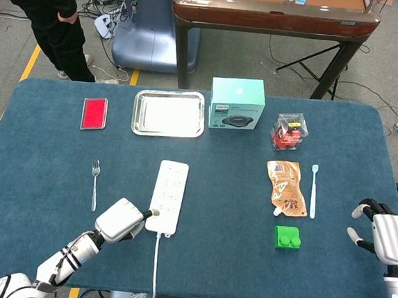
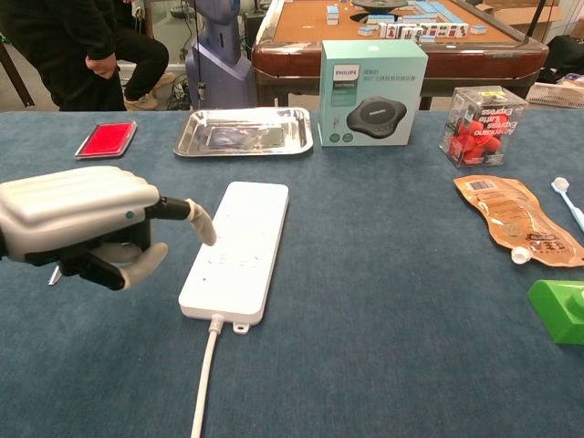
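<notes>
Here, left hand [image 2: 87,224] fingers [image 2: 203,224] touch power strip [image 2: 239,248].

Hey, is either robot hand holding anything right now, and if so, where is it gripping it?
Nothing is held. The left hand is beside the near end of the white power strip, fingers not closed on it. The right hand is empty at the table's right edge.

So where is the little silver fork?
In the head view the little silver fork lies on the left of the blue table, between the long white power strip and the table's left edge.
</notes>
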`<state>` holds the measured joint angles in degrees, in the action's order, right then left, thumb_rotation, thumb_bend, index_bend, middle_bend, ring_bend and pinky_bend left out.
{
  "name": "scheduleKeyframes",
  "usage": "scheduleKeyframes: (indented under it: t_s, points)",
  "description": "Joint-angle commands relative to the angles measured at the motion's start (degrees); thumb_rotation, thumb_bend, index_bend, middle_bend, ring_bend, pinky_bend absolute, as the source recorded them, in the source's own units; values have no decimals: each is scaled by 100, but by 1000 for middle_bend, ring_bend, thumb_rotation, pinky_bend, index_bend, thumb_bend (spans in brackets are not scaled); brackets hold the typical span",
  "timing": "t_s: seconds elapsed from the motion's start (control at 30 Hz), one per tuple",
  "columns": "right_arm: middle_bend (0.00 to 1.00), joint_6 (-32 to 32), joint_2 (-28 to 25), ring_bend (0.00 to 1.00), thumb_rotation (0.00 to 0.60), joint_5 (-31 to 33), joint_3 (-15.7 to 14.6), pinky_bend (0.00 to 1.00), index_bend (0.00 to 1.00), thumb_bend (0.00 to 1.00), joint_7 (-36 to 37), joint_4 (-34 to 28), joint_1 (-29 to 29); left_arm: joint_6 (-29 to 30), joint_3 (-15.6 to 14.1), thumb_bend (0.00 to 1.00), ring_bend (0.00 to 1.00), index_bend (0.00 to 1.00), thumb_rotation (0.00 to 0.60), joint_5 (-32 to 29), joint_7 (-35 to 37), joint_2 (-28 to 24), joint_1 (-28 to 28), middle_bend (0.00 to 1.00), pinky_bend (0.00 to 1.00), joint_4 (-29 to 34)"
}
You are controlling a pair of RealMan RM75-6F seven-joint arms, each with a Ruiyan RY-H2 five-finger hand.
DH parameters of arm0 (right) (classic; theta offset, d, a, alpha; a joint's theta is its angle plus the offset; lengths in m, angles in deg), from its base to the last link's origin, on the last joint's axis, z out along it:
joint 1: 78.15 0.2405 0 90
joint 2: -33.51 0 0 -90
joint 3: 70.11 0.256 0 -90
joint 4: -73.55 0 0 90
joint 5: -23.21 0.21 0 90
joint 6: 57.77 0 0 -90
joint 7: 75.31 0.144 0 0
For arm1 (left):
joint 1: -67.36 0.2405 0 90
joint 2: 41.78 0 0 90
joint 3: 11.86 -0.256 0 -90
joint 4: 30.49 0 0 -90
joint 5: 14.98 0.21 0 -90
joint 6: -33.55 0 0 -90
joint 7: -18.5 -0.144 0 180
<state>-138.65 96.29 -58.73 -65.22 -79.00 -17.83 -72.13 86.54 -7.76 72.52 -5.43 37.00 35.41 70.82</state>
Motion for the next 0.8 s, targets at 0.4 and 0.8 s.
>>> scheduleKeyframes:
  t_s: [0.4,0.8]
  points:
    - [354,72,20,361,600,9,10,634,482,183,-96,-49,74,-47,-116,685,1000,342,600,-423,-404,224,-182,1000,1000,-158]
    - [354,99,-7,361,600,58,-1,634,482,183,-130,-68,78,-11,-268,685,1000,345,600,-598,-499,335,-250,1000,1000,-195]
